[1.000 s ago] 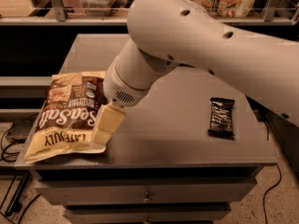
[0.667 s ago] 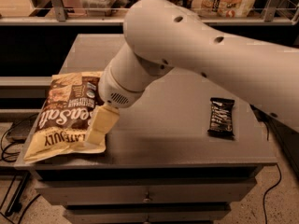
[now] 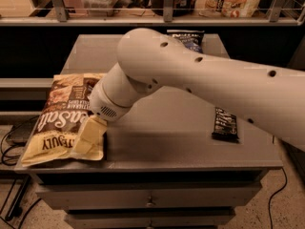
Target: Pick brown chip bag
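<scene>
The brown chip bag (image 3: 57,123) lies flat on the left end of the grey cabinet top (image 3: 162,142), its white "Sea Salt" script facing up and its pale yellow end towards the front edge. My gripper (image 3: 88,138) hangs from the big white arm (image 3: 190,80) and sits over the bag's near right corner, low on it or touching it. The arm hides part of the bag's right edge.
A small black snack bar (image 3: 225,123) lies on the right side of the top. A dark blue chip bag (image 3: 188,38) lies at the back, partly behind the arm. A shelf with packages runs behind. Cables lie on the floor at the left.
The arm has swung left and down. My gripper has gone from beside the bag's right edge to over its near right corner. The bag has shifted slightly to the left.
</scene>
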`<state>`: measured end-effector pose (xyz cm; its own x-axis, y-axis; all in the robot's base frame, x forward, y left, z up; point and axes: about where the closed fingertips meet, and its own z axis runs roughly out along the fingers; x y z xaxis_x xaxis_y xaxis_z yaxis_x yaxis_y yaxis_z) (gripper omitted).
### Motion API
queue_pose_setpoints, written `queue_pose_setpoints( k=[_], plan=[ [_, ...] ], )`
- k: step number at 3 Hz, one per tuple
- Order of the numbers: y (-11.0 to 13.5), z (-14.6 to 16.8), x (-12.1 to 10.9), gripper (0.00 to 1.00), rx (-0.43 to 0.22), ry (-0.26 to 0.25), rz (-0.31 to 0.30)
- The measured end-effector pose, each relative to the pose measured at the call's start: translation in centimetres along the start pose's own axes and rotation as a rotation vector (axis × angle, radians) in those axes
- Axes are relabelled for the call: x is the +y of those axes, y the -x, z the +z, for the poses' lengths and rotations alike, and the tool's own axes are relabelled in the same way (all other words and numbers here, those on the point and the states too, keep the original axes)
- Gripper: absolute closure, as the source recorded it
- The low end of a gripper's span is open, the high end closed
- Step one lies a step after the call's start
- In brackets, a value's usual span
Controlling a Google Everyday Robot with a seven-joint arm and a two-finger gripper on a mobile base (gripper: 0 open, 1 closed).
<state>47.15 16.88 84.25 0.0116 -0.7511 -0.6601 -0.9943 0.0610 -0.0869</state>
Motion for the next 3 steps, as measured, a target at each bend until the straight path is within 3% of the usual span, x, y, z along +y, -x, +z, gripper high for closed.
queue_pose_setpoints(
  k=[1,3],
  plan=[
    [0.27,2.30,0.56,0.18,-0.042,0.031,0.033],
    [0.84,2.24,0.39,0.64,-0.067,0.018,0.046]
  ],
)
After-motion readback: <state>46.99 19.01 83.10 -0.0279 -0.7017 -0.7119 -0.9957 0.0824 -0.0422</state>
